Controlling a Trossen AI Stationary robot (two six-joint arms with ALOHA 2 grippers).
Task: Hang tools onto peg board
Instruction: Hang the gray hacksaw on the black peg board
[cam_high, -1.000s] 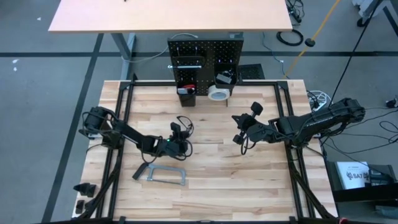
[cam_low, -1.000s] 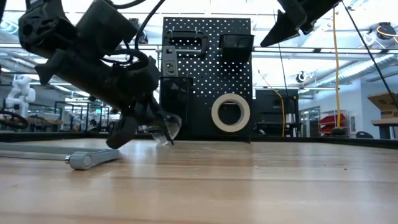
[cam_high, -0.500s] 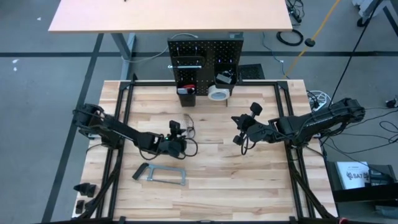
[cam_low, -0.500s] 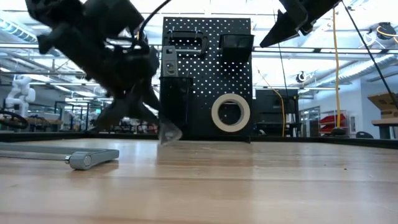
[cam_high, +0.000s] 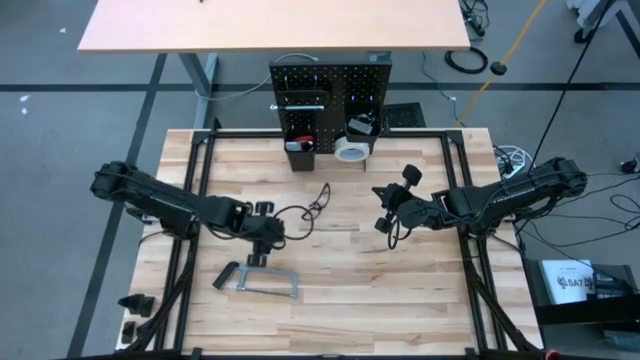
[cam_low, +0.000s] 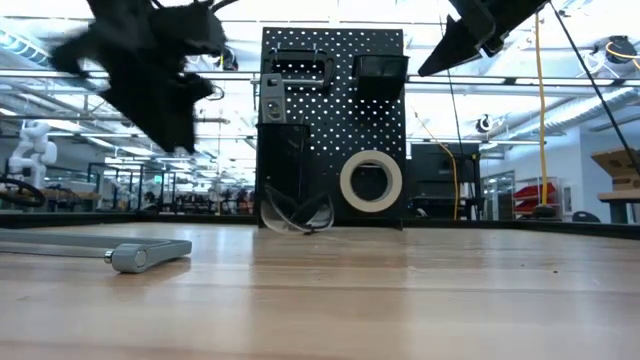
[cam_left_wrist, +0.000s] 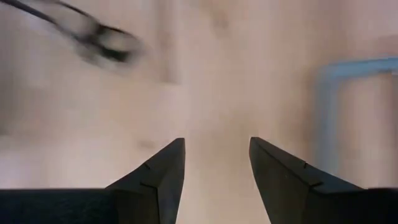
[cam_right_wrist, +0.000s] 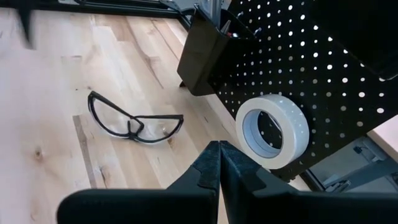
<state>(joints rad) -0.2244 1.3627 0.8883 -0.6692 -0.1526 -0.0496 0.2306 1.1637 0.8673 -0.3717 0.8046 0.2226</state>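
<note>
Left gripper: fingers parted with a clear gap, nothing between them; it hangs over the bare tabletop, just beside the grey hacksaw that lies flat near the front edge. In the left wrist view the hacksaw's frame shows only as a blurred blue-grey bar at the side.

Right gripper: fingers pressed together, empty, held in the air right of centre and pointed at the peg board.

One pair of safety glasses with a dark frame and clear lenses lies on the wood between the grippers and the board, touched by neither.

Peg board: upright at the far edge of the table, black and perforated. One white tape roll hangs on its lower face. Two black bins are mounted on it. The lower-left bin holds tools standing upright, one with a red end visible in the high view; their number cannot be told. The upper-right bin holds something pale, not identifiable. A dark handled tool hangs at the upper left, above a long silver tool seen from overhead.

Surface: light butcher-block planks in a black frame. Beyond it stand a tan desk on grey floor, and a large room with shelving and equipment
</note>
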